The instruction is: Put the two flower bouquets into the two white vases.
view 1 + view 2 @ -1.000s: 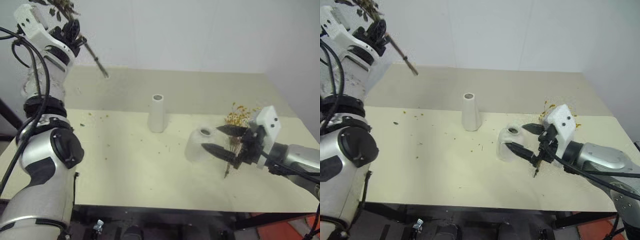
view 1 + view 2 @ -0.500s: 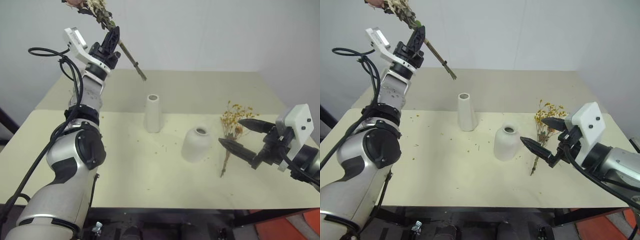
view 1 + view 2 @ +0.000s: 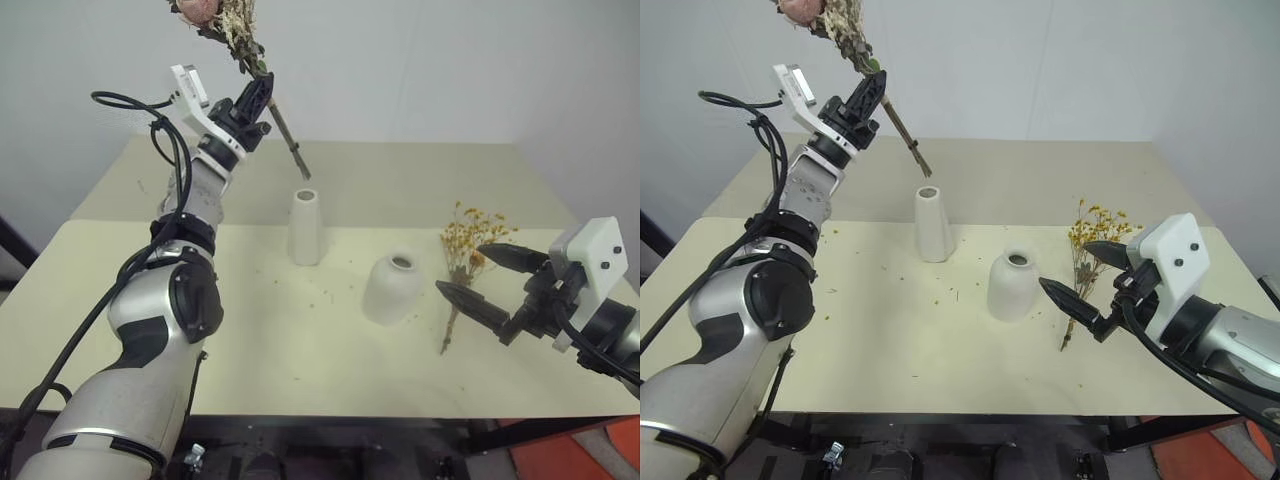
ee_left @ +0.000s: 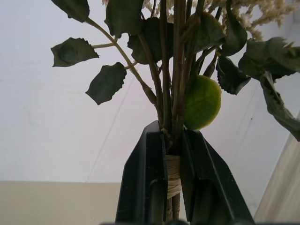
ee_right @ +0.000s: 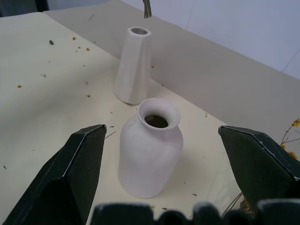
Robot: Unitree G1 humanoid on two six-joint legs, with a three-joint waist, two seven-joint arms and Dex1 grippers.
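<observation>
My left gripper is raised high at the back left, shut on the twine-bound stems of the rose bouquet. Its pink bloom and feathery sprigs point up, and the stem ends hang just above the tall slim vase. The wrist view shows both fingers clamped on the stems under green leaves. The squat white vase stands right of the tall one. A yellow dried bouquet lies flat on the table beyond it. My right gripper hovers open next to that bouquet, facing the squat vase.
The cream table carries scattered petal crumbs around the vases. A white wall rises behind it. The table's right edge runs close to my right arm.
My left gripper has carried the rose bouquet rightward and down, bringing the stem ends over the tall vase. The head view shifted. My right gripper drew slightly back from the squat vase, still open.
</observation>
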